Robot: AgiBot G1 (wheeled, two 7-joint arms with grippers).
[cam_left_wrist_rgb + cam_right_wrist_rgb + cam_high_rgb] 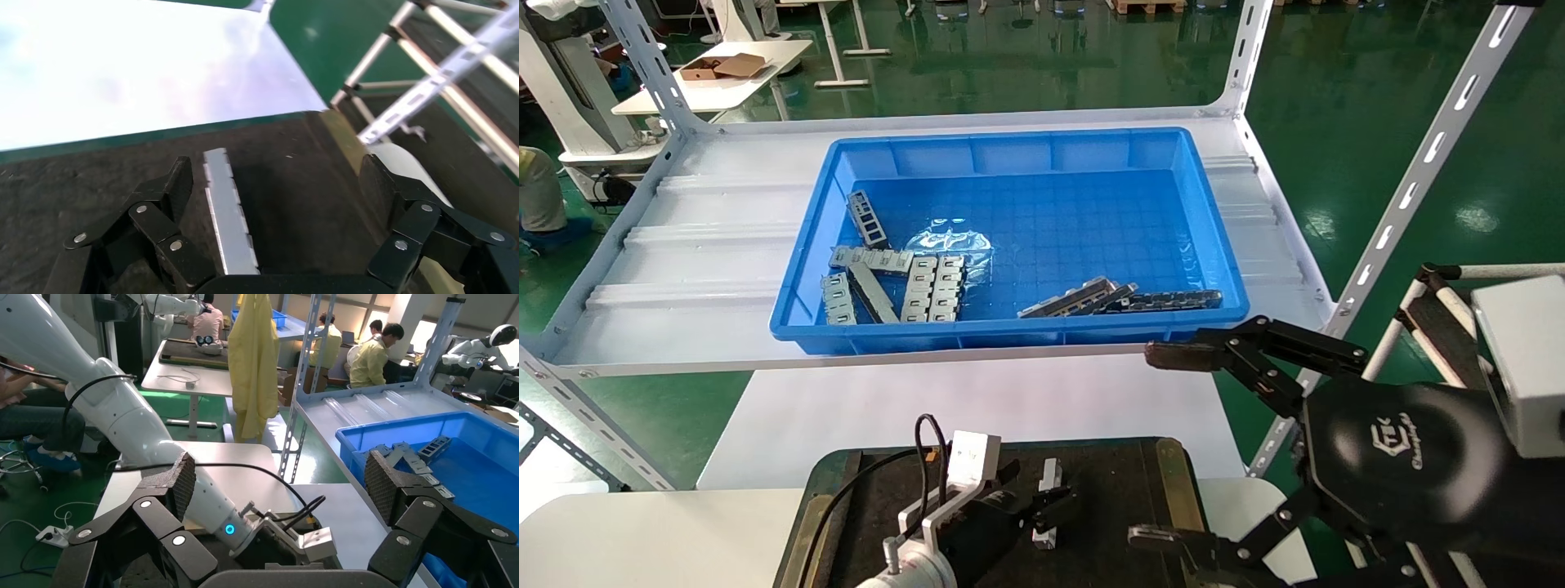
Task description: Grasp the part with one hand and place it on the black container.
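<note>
Head view: the left gripper [1042, 510] hangs low over the black container [1124, 474], the part [1048, 502] between its spread fingers. Beyond, a blue bin [1009, 237] of brackets sits on a white shelf [682, 245].

Left wrist view: the part [229, 211] lies flat on the felt — just beside one finger [177, 190], well apart from the other.

Right wrist view: the right gripper [278, 484] hovers, fingers wide apart, to the right of the left arm [122, 422].

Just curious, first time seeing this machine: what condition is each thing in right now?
Left pincer: open, over the part.
Part: lying flat on the black container.
Right pincer: open, idle.
Blue bin: holds more brackets.
</note>
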